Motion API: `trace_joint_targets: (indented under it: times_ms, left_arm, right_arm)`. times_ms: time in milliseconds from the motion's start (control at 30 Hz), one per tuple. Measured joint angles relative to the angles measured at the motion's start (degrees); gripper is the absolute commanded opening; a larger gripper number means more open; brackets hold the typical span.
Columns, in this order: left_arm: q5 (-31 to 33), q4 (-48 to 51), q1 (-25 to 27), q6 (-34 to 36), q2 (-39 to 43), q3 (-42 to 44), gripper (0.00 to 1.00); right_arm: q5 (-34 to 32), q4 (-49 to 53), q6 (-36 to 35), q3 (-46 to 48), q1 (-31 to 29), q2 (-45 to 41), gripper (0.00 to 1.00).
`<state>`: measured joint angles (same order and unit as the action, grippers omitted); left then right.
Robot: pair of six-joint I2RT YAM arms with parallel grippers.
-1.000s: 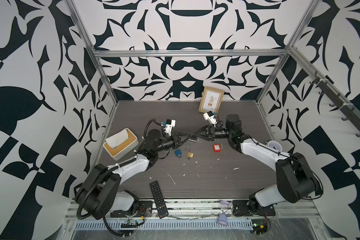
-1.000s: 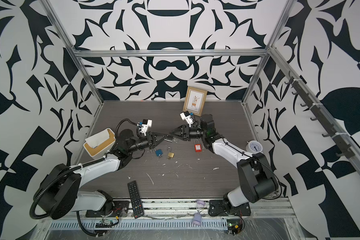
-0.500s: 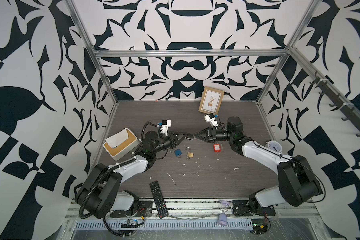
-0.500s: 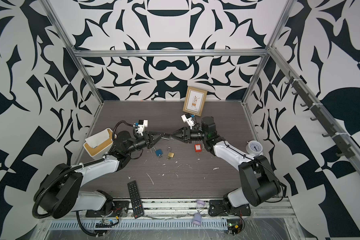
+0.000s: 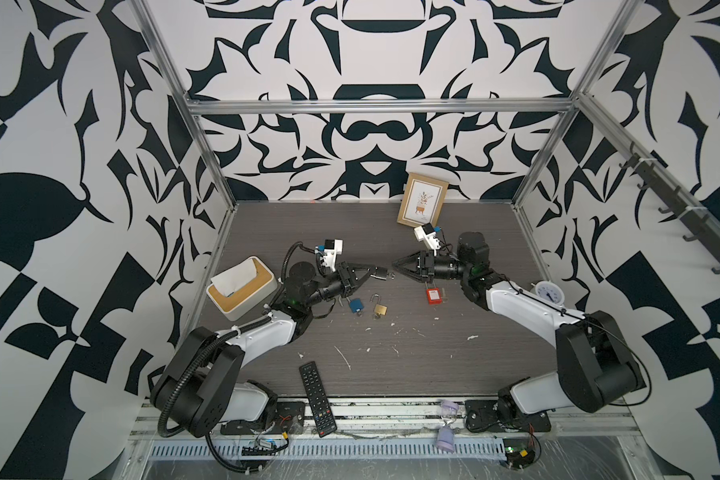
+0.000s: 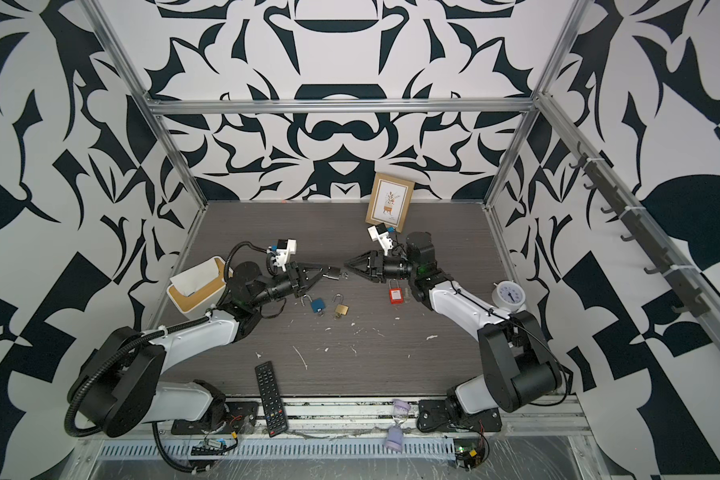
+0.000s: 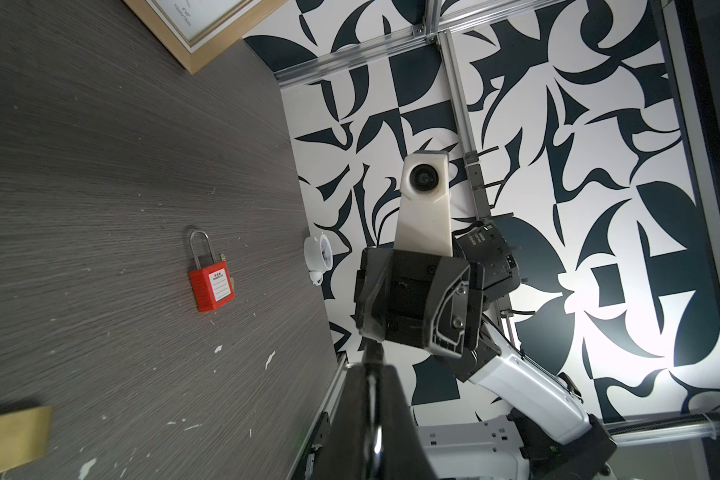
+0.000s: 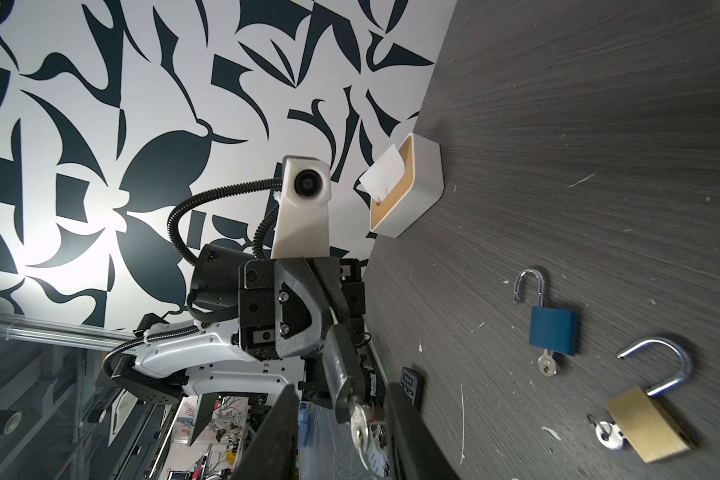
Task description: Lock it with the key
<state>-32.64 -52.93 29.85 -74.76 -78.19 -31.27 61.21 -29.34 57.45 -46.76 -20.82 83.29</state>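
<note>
My left gripper [image 5: 368, 273] is shut on a dark padlock [image 5: 377, 272] and holds it level above the middle of the table, in both top views. A silver key [image 5: 388, 275] sticks out of the lock's free end toward my right gripper [image 5: 395, 266]. In the right wrist view the padlock [image 8: 341, 370] and its key [image 8: 360, 424] hang between the two fingers of my right gripper [image 8: 344, 399]. It is open, with a gap on each side of the key. The left wrist view shows my left gripper [image 7: 371, 374] closed tight.
On the table lie a red padlock [image 5: 432, 296], a blue padlock [image 5: 356, 305] and a brass padlock [image 5: 380, 308], the last two with open shackles. A tissue box [image 5: 242, 286] stands left, a remote [image 5: 316, 399] at the front, a picture frame [image 5: 422, 205] at the back, a clock [image 5: 548, 293] right.
My right gripper has drawn back slightly to the right, leaving a small gap to the left gripper's tip. The left gripper still holds the padlock in nearly the same place.
</note>
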Motion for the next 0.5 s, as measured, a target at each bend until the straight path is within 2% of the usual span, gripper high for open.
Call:
trace_joint_targets:
  times_ms: [500]
  left_arm:
    - [-1.1, -2.3, 0.0, -0.3, -0.7, 0.0, 0.00]
  right_arm:
    - [2.0, -2.7, 1.5, 0.7, 0.1, 0.0, 0.32]
